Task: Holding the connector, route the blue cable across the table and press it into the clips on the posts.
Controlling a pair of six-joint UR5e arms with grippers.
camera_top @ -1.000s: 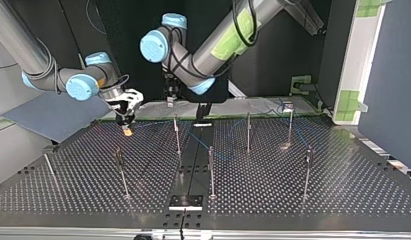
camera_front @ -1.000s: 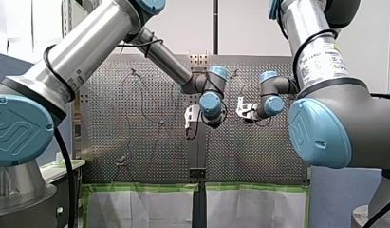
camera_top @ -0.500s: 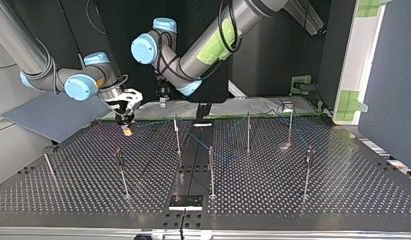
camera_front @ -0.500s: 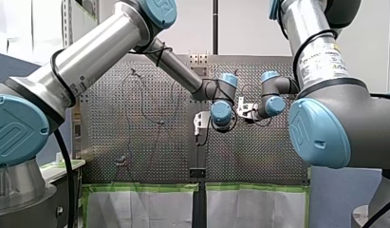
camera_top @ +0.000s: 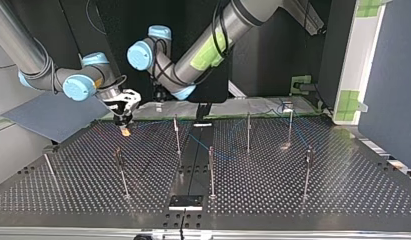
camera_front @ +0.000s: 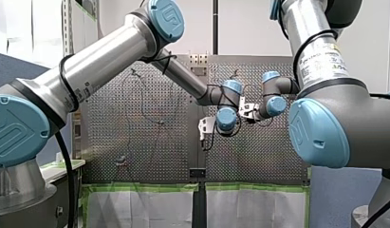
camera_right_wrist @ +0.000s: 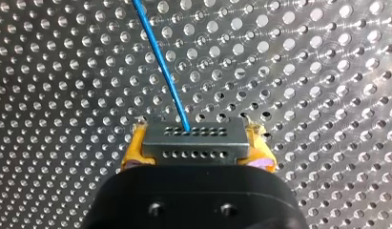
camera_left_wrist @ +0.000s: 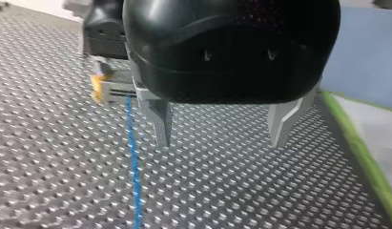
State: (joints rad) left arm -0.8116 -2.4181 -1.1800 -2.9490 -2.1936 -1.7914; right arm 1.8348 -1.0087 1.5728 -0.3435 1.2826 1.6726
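Well to the top view's left, pinches the connector (camera_right_wrist: 194, 141) in my right gripper (camera_right_wrist: 196, 153), with a yellow pad (camera_right_wrist: 134, 155) pressed against each end. Holds it low over the perforated table (camera_top: 343, 190). Turns the connector's grey face, with its two rows of small holes, toward the right wrist camera. Feeds the blue cable (camera_right_wrist: 165, 71) out of the upper row and straight away from the connector across the table.

Just right of the connector in the top view, hangs my left gripper (camera_left_wrist: 221, 140) over the table, near the connector but apart from it. Spreads its two metal fingers (camera_left_wrist: 160, 124) wide under the black body, with nothing between them. Carries the cable from the connector past the outer side of one finger, just beside it and not through the gap.

Further right of the connector, shows thin posts (camera_top: 177, 135) standing upright on the table, the nearest a little way off and the rest well apart from it toward the top view's right. Traces the cable as a faint blue line from the connector, rightward among those posts, toward a small block (camera_top: 287, 106) far to the connector's right. Cannot tell at this height whether the cable sits in any clip.
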